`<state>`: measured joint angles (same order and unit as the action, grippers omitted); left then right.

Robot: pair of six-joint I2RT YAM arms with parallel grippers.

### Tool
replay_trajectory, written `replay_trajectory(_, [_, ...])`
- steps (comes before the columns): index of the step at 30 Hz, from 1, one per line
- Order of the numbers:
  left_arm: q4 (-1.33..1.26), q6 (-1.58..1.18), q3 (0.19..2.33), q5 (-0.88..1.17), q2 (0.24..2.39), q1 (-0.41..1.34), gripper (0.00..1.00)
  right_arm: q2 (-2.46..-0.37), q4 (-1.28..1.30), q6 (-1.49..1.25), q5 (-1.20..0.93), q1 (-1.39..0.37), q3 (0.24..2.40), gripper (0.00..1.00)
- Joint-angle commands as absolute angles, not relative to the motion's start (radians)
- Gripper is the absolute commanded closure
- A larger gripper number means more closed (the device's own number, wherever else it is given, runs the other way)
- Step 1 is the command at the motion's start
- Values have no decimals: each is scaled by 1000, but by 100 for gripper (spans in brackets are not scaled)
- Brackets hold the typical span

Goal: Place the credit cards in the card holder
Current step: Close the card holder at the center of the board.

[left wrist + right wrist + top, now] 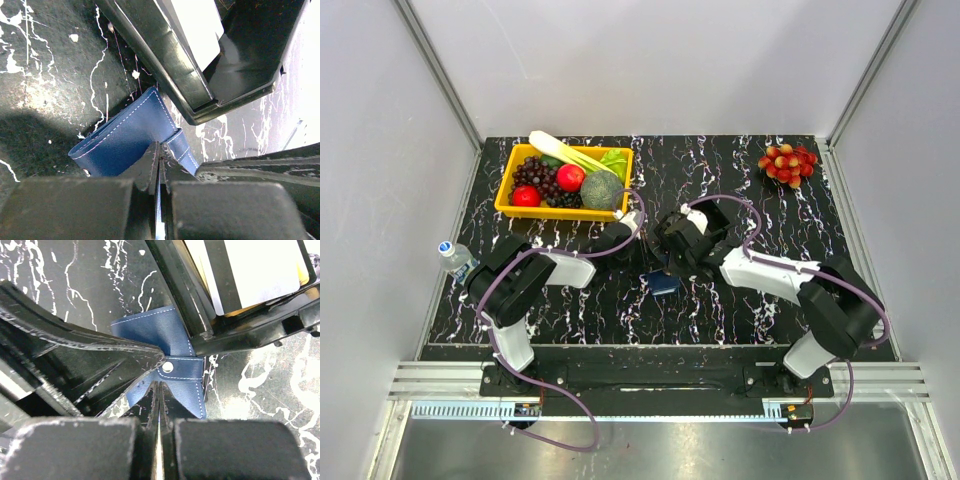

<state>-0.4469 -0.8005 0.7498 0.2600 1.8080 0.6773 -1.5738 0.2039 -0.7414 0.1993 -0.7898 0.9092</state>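
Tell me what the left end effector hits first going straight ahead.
The card holder, right at the left end effector's tips; the black tray lies beyond, though depth is unclear.

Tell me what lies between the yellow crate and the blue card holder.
In the top view, the left arm's black wrist lies between the yellow crate and the card holder.

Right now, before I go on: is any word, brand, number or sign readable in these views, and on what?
No text can be read.
card holder: only stitching and a snap, no print in view.
cards in the black tray: the faces showing look white, one with a black stripe.
bottle label: too small to read.
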Motion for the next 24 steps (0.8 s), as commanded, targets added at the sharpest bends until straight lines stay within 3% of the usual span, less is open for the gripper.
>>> replay_trajectory(1, [-202,-721,684,167,1862,681,100,-1617,179,-756,201,-781,922,100])
replay_trajectory(12, [-207,-716,680,173,1864,683,100,-1689,135,-749,158,-779,904,100])
replay_trajectory(24, [-222,-710,666,173,1861,683,100,-1542,163,-724,216,-772,907,100])
